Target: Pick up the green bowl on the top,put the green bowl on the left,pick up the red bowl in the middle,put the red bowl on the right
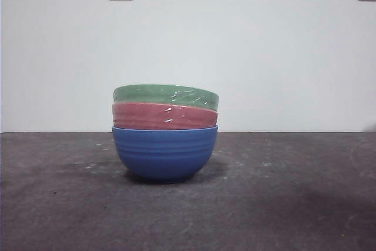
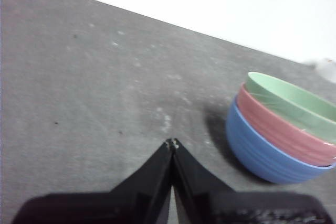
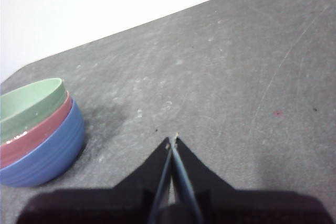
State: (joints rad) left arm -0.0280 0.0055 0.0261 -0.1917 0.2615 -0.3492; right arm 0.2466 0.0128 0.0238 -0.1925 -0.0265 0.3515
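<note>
— Where is the green bowl (image 1: 165,95) sitting?
— Nested atop the red bowl (image 1: 164,116). My left tool (image 2: 172,142) and right tool (image 3: 172,140) are waiting pressed together; lifting might be dragging red along.

The green bowl (image 1: 165,96), red bowl (image 1: 164,116) and blue bowl (image 1: 164,153) look like glossy, finely ribbed plastic, the upper two scuffed white. The table (image 1: 282,204) is matt, rough grey, speckled with pale marks.
</note>
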